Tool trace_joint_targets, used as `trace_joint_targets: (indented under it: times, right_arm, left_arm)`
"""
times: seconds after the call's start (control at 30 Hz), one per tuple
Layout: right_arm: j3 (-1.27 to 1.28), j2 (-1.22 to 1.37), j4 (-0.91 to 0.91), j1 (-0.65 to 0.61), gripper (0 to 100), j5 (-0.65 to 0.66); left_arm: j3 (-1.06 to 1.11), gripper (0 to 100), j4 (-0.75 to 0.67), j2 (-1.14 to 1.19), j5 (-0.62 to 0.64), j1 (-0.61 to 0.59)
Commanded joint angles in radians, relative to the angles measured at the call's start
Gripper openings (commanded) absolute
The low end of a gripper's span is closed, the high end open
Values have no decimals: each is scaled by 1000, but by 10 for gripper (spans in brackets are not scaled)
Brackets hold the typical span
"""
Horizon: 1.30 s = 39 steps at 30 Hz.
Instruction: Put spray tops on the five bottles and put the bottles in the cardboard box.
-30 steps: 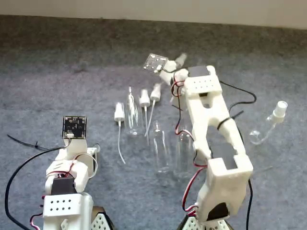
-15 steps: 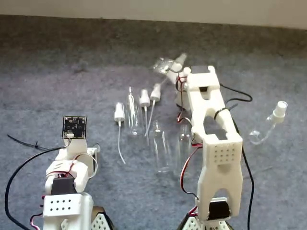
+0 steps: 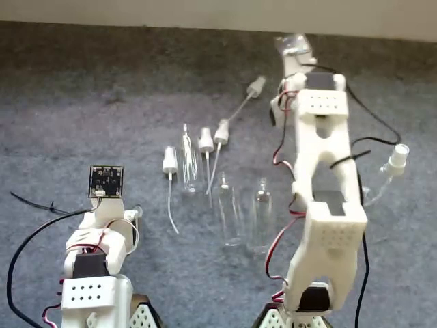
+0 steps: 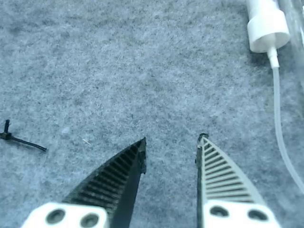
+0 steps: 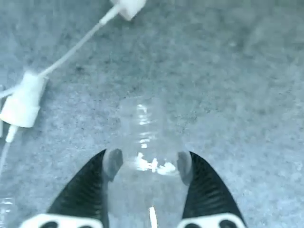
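Observation:
My right gripper is shut on a clear, uncapped bottle, held above the carpet at the far end of the table. Four loose spray tops lie on the carpet: one, a second, a third, and a fourth with its long tube nearest the right arm. Three clear bottles lie uncapped in the middle. My left gripper stands open just above the carpet, near a spray top.
A bottle with a spray top on it lies at the right, beside the right arm. A black cable tie lies near the left arm. Grey carpet covers the table.
The right arm has stretched out toward the far edge and to the right, carrying the clear bottle with it. The left arm has stayed still.

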Motion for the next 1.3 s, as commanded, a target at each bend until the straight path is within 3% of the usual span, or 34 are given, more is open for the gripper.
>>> trace_joint_targets:
  times: [0.0,0.2,0.47,0.93,1.17,1.27]
  right_arm:
    - [5,-232,71,13,4,-51]
    - [355,-503,-77,15,4,-48]
    - [918,-754,-490,13,4,-14]
    - [1595,-980,-1196,35,11,-18]
    - [1742,-1096,-1219,113,262,-20]
    - [1805,-1188,-1187,133,262,-20]
  left_arm:
    - [25,168,5,-10,9,-8]
    - [25,168,5,-10,9,-8]
    - [25,168,5,-10,9,-8]
    - [25,168,5,-10,9,-8]
    - [25,168,5,-10,9,-8]
    - [25,168,5,-10,9,-8]
